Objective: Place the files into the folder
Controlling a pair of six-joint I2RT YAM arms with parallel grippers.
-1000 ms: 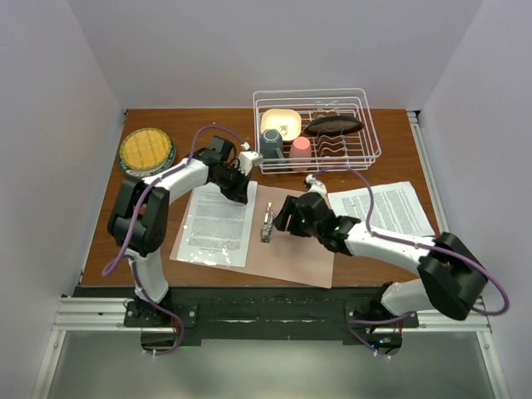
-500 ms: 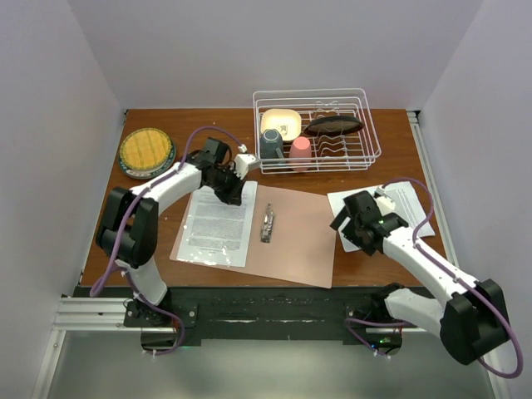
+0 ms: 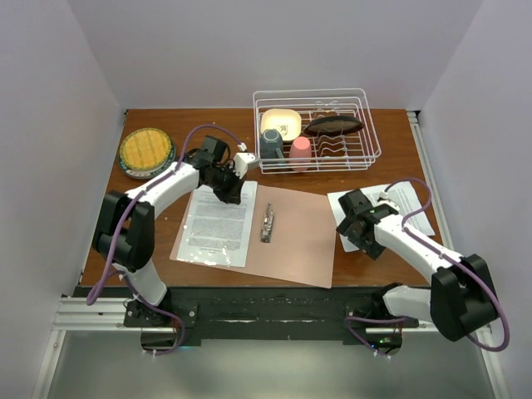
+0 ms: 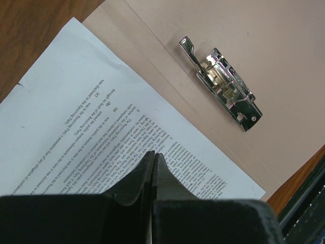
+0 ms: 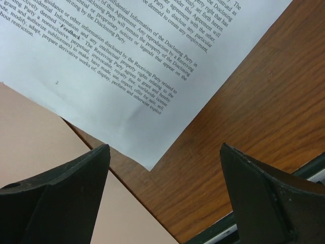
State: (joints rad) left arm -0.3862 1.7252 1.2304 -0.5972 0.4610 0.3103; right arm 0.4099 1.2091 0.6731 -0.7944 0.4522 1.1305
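Observation:
The salmon-pink folder (image 3: 299, 241) lies open and flat on the table, with its silver clip (image 3: 267, 223) at the spine. One printed sheet (image 3: 218, 226) lies on the folder's left leaf. My left gripper (image 3: 230, 191) is shut and empty at that sheet's far edge. In the left wrist view its tips (image 4: 154, 154) hang over the sheet (image 4: 91, 117), with the clip (image 4: 221, 84) beyond. The second sheet (image 3: 409, 204) lies on the table right of the folder. My right gripper (image 3: 355, 226) is open over its near left corner (image 5: 132, 56), beside the folder's edge (image 5: 30, 137).
A white wire dish rack (image 3: 374, 145) with cups and bowls stands at the back. A yellow plate (image 3: 146, 150) sits at the back left. The table's front edge runs just below the folder.
My right arm has swung from the clip at the folder's middle out to the right, over the second sheet. My left gripper has shifted slightly up and to the left.

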